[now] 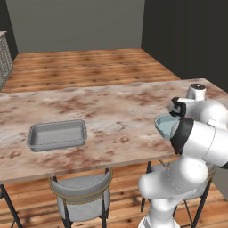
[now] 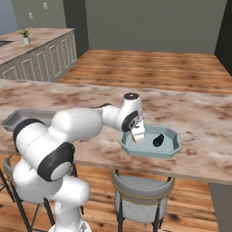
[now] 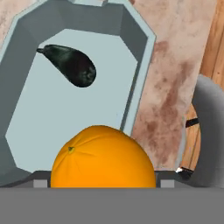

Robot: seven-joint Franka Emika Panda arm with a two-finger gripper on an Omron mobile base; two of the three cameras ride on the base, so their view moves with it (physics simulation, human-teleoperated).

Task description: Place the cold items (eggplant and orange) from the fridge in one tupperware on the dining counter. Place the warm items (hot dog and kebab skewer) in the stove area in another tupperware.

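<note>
gripper [image 2: 137, 136] — grips orange [image 3: 103, 157]; over tupperware [image 2: 170, 149] — eggplant [image 3: 72, 65] inside

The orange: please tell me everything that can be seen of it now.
The orange is a plain bright ball with a smooth skin and a small dark stem spot. In the hand view it sits close to the camera, over the near end of the pale blue tupperware. The dark eggplant lies apart from it, farther inside.
</note>
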